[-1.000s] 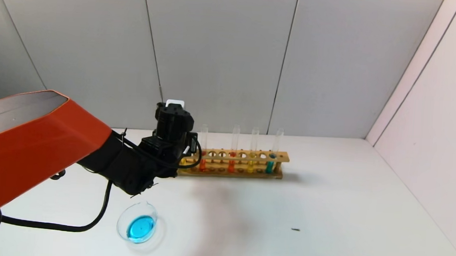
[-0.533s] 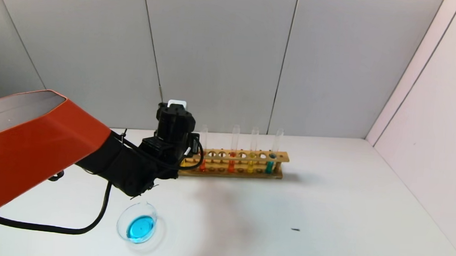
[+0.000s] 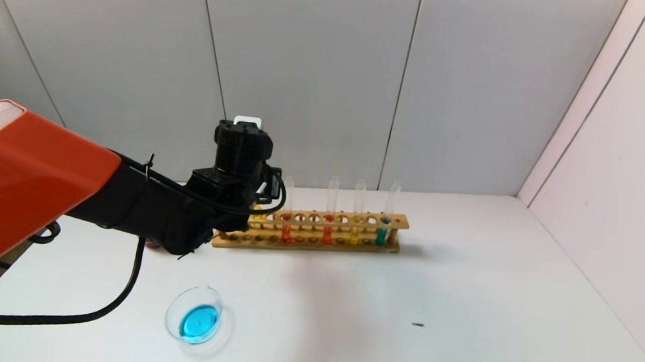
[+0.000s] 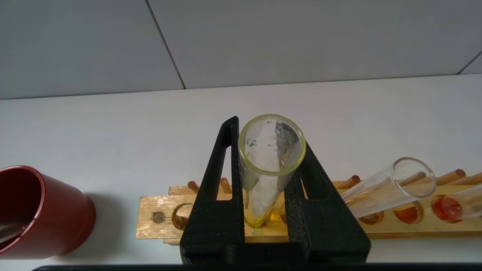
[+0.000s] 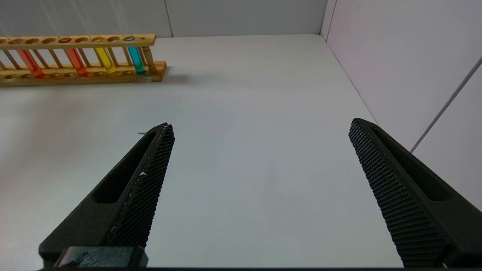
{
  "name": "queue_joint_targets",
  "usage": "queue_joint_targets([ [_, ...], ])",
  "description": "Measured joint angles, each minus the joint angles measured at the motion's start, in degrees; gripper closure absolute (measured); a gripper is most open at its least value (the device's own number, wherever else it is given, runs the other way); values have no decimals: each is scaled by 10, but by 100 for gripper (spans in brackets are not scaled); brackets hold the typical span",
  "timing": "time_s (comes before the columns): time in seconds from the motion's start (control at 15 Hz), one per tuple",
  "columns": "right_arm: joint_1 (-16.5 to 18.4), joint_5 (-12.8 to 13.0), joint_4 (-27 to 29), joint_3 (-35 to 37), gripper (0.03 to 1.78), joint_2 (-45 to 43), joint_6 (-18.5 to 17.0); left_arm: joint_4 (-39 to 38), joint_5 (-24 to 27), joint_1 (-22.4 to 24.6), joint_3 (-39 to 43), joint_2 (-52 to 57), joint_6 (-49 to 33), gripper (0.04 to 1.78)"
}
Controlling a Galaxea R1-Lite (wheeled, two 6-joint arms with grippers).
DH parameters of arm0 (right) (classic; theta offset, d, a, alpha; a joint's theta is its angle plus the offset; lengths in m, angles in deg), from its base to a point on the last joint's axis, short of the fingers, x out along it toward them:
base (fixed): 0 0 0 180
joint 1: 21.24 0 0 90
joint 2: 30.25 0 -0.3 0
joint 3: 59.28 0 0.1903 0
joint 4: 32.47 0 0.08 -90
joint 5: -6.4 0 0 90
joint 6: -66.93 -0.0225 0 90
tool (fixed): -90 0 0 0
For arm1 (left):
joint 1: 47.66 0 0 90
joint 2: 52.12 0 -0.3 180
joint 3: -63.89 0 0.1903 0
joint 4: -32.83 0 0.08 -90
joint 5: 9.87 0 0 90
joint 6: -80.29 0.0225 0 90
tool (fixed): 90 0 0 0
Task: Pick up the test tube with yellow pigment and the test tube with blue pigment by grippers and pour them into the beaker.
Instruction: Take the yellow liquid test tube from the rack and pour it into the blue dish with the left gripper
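Observation:
My left gripper [image 4: 268,139] is shut on the test tube with yellow pigment [image 4: 269,165], near its open rim. A little yellow liquid sits at the tube's round bottom, just over the left part of the wooden rack [image 4: 162,210]. In the head view the gripper [image 3: 258,196] hangs above the rack's left end [image 3: 239,242]. The beaker [image 3: 194,321] stands on the table in front of it and holds blue liquid. No tube with light cyan-blue liquid shows. My right gripper [image 5: 260,128] is open and empty over bare table, out of the head view.
The rack holds two orange-red tubes [image 3: 285,232] [image 3: 328,233], an amber-yellow tube [image 3: 355,234] and a teal tube [image 3: 381,234] at its right end. A dark-red cup [image 4: 41,210] stands left of the rack. Walls close the table's back and right sides.
My left arm has risen with the yellow tube in its grip. The rack's left end is now uncovered. The beaker has not moved.

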Motion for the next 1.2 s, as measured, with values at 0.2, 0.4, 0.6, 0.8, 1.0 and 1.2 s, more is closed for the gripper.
queue_joint_targets([
  [0.2,0,0,0,0,11,0,0,35,-1,0,-23,17,0,148],
  [0.4,0,0,0,0,11,0,0,71,-3,2,-55,31,1,148],
  [0.6,0,0,0,0,11,0,0,95,-3,1,-83,41,2,148],
  [0.8,0,0,0,0,11,0,0,114,-3,1,-101,55,16,148],
  [1.0,0,0,0,0,11,0,0,163,-6,1,-106,85,19,148],
  [1.2,0,0,0,0,11,0,0,231,-3,3,-90,132,20,148],
])
